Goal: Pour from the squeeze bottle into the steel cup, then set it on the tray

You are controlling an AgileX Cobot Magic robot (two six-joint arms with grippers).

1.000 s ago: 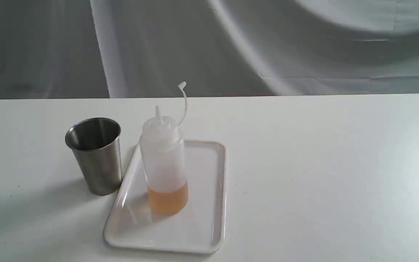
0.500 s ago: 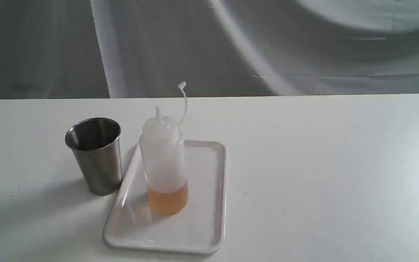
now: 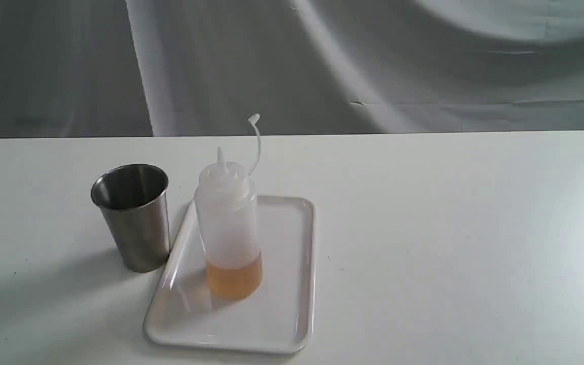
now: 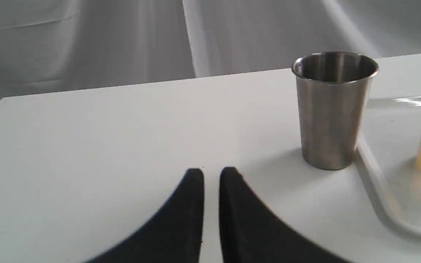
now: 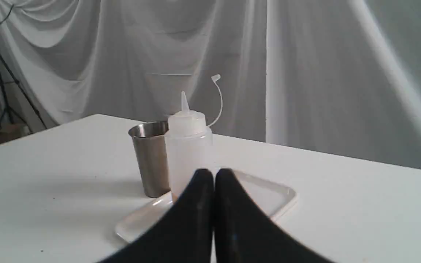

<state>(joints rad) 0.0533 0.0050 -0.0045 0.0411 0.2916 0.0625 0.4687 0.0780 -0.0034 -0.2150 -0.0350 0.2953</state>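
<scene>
Squeeze bottle is standing upright on the tray, steel cup sitting just beside the tray on the table; left fingers and right fingers are hovering almost pinched together, gripping nothing.

Light is soft, diffuse and fairly bright, washing the white table nearly flat. The steel cup throws a broad, faint-edged shadow leftward in the exterior view. Glare streaks the tray along its left rim. The draped backdrop looks smeared and soft. Wrist views render the left gripper and right gripper as featureless black, edges slightly blurred.
</scene>
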